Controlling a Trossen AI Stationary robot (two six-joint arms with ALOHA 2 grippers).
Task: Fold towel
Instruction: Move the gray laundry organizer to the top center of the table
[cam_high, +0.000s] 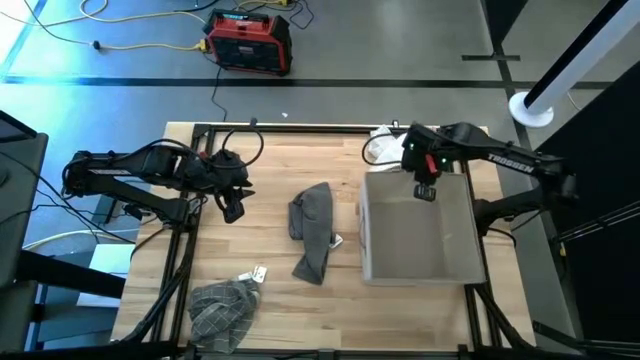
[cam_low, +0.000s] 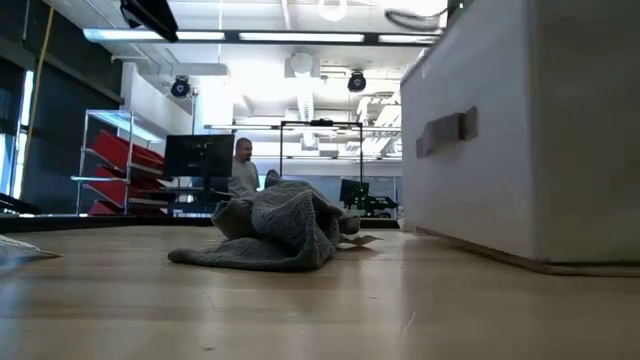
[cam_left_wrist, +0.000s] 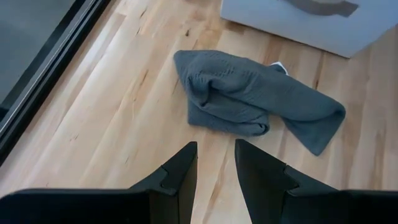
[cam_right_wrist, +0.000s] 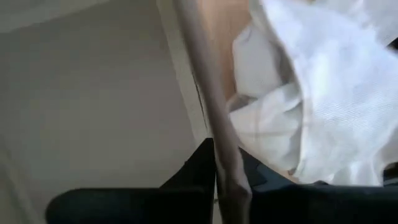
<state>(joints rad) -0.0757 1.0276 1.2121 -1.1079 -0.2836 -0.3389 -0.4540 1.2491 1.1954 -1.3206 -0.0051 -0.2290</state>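
Note:
A crumpled dark grey towel (cam_high: 313, 230) lies in a heap mid-table, also seen in the low view (cam_low: 275, 235) and the left wrist view (cam_left_wrist: 249, 102). My left gripper (cam_high: 232, 205) (cam_left_wrist: 216, 165) hovers open to the left of the towel, touching nothing. My right gripper (cam_high: 425, 190) (cam_right_wrist: 219, 168) is at the far wall of the grey bin (cam_high: 415, 240), with that wall between its fingers. My right gripper has the bin's far wall at its rim (cam_right_wrist: 214, 134) between its two fingers, one finger inside the bin and one outside. It comes from above, pointing down. The bin stands flat on the table.
A checked grey towel (cam_high: 222, 310) lies at the table's near left corner, with a small tag (cam_high: 258, 273) beside it. A white cloth (cam_high: 380, 148) (cam_right_wrist: 317, 93) lies behind the bin at the far edge. Bare wood surrounds the dark towel.

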